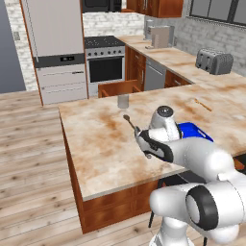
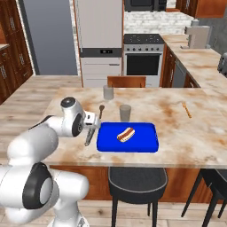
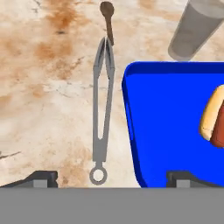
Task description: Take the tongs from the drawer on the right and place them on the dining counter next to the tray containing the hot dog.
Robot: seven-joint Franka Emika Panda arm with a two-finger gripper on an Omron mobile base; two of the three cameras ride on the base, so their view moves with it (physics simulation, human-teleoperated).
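Hand view shows you the tongs (image 3: 102, 109) lying flat on the dining counter (image 3: 39, 96), just beside the tray (image 3: 170, 127), with the gripper (image 3: 111, 177) spread wide and empty. The hot dog (image 3: 214, 117) is cut off at the frame edge. A brown-handled spoon (image 3: 107, 22) lies partly hidden under the tong tips.

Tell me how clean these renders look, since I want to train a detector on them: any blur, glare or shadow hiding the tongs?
Hand view: tongs sharp, evenly lit, no shadow, no glare; blue tray crisp. Right base view: tongs small, partly behind the open gripper. Left base view: soft and pixelated, dining counter flatly lit.
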